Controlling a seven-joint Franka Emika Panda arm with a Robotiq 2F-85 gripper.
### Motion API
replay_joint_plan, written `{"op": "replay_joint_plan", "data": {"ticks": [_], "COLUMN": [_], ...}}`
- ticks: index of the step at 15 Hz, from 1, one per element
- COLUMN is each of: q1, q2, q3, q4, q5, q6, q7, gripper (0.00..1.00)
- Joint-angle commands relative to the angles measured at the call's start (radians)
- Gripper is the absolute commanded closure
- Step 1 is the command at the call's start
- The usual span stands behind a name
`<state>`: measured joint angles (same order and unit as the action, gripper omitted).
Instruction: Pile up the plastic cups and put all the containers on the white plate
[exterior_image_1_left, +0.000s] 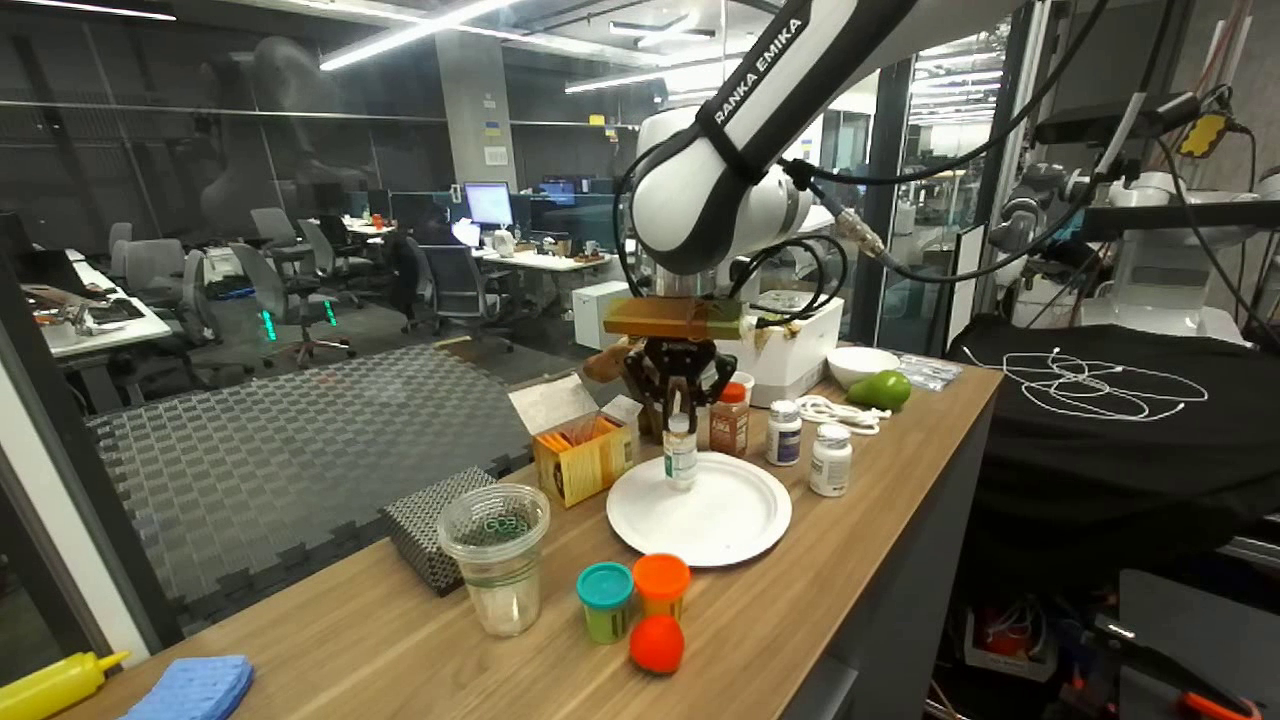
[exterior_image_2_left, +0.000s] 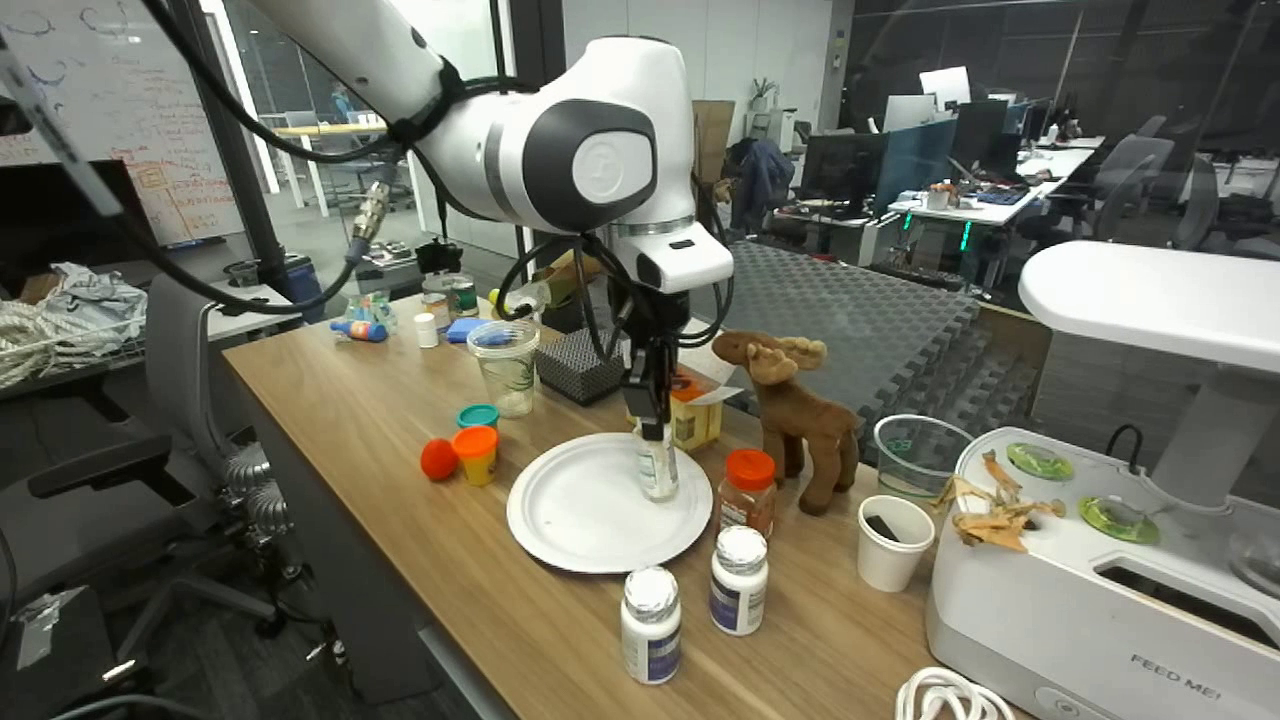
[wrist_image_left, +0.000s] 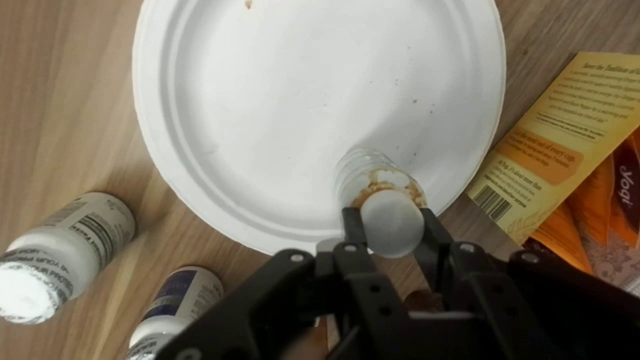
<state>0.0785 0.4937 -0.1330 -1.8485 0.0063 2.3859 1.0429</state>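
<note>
Gripper (wrist_image_left: 391, 219) holds bottle (exterior_image_2_left: 658, 472) by its top over plate (wrist_image_left: 280, 90); release before it sits flat could topple it.

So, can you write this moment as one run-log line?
gripper: closed on clear bottle; clear bottle: over white plate, contact unclear; plastic cups: apart; teal-lidded pot, orange-lidded pot: off white plate

Grain streaks the brown table (exterior_image_1_left: 350, 640) before me; brown flecks dot a white plate (wrist_image_left: 300, 110). Teal tops a green pot (exterior_image_1_left: 605, 603), orange caps a yellow pot (exterior_image_2_left: 477, 458), green print marks a clear cup (exterior_image_1_left: 497, 565). The hand (wrist_image_left: 392, 222) is black, the ball (exterior_image_1_left: 657, 645) red.
</note>
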Motion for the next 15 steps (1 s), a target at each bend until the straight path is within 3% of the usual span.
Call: {"op": "replay_joint_plan", "data": {"ticks": [1,6,7,8,14,15], "q1": [-0.019,-0.026,-0.022,-0.022,0.016,0.021], "q2": [0.011,0.018,0.017,0.016,-0.080,-0.109], "q3": [0.017,0.020,0.016,0.015,-0.007,-0.001], "q4": [0.019,0.013,0.011,0.009,-0.039,-0.054], "q5": [0.066,0.111,0.105,0.102,0.024,0.007], "q6": [0.034,0.038,0.036,0.034,0.009,0.001], "q7": [0.010,-0.004,-0.003,-0.007,0.005,-0.011], "gripper": [0.85,0.82,0.45,0.45,0.01,0.00]}}
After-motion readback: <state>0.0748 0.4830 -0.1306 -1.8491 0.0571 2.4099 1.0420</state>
